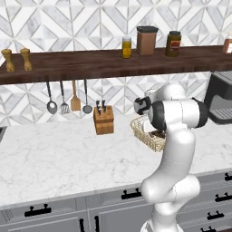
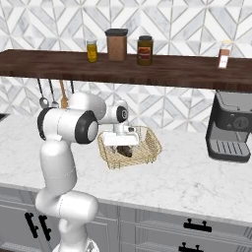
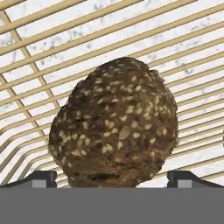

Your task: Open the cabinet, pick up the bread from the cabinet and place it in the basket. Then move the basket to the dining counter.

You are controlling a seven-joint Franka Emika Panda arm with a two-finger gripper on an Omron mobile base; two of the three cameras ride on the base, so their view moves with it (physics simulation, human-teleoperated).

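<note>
Bread down in the basket, claw spread wide above it!
Claw (image 2: 123, 144) grips nothing; bread (image 3: 114, 124) lies at 12 o'clock between its tips, on the basket (image 2: 150, 147) mesh.

A wooden knife block (image 1: 103, 120) stands on the marble worktop (image 1: 54, 154) below hanging utensils (image 1: 68, 99). On the dark wooden shelf (image 2: 147, 69) sit jars (image 2: 144, 50) and a brown canister (image 2: 116, 45). A coffee machine (image 2: 230, 125) stands at the right.
</note>
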